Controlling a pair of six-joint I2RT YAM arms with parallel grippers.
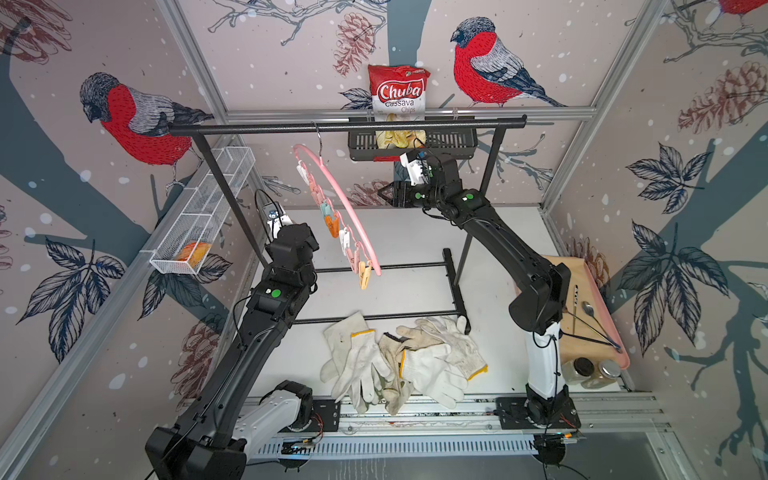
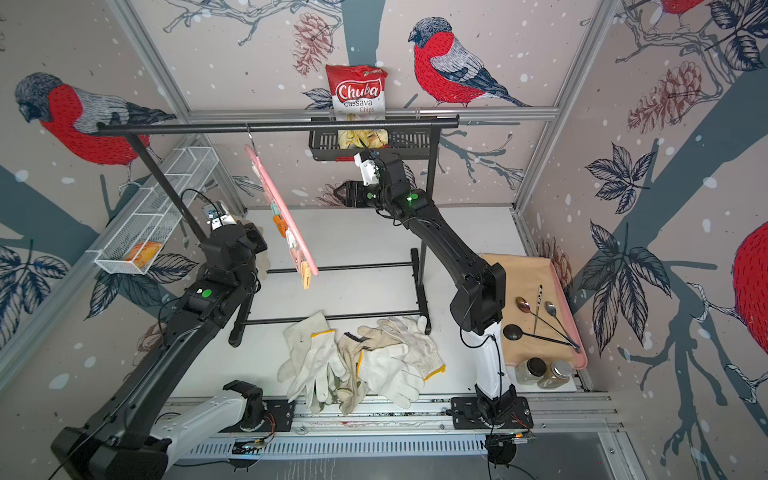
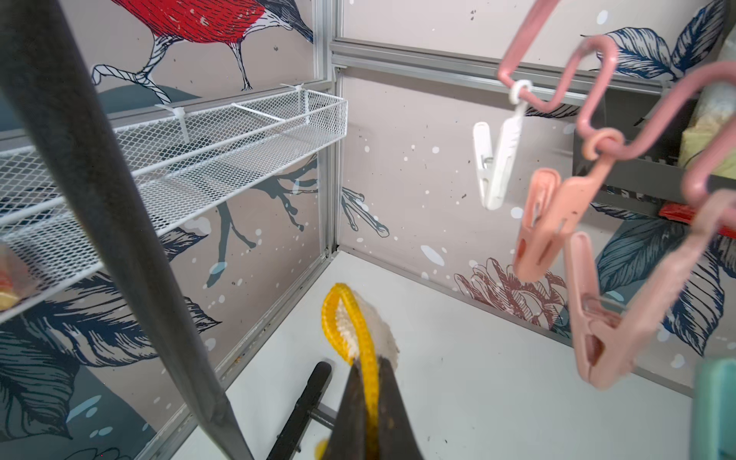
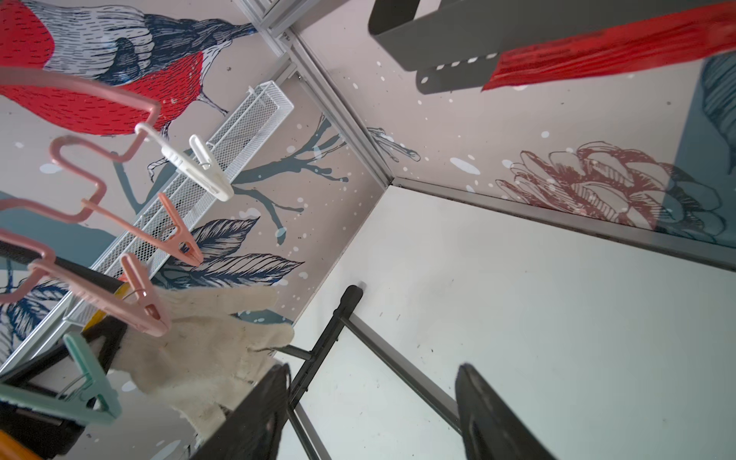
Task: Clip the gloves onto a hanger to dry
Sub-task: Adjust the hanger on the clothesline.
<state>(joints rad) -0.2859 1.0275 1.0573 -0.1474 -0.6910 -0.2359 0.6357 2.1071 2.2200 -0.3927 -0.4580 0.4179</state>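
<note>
Note left gripper (image 3: 368, 370) pinched shut on yellow cuff of one glove (image 4: 207, 342), raised just beside hanger (image 2: 300, 245), glove body hanging down. Locate nearest pink clothespin (image 3: 541, 223) toward right arm. Note right gripper (image 1: 384, 193) spread apart, empty, across hanger. Leave remaining gloves (image 1: 399, 357) heaped on table (image 1: 415, 245).

Pinched between the matt black, faintly grainy jaws of the left gripper (image 3: 370, 364), the off-white knit work glove (image 3: 382, 332) shows a coarse looped weave and a ribbed yellow cuff edge. Just beside that gripper, the black metal garment rack (image 3: 99, 191) has a speckled, rough matt coating. Beyond it, the white mesh wire basket (image 3: 239, 131) is painted metal. Near both grippers, the pink arched plastic hanger (image 2: 284, 208) looks smooth with a soft sheen, as do its pastel plastic clothespins (image 3: 545, 223), sprung with thin bare wire. Just above the right gripper (image 4: 372, 368), the red chip bag (image 4: 597, 51) is glossy, crinkled film. Below it, the white tabletop (image 4: 557, 318) is smooth, matt and lightly specked.
</note>
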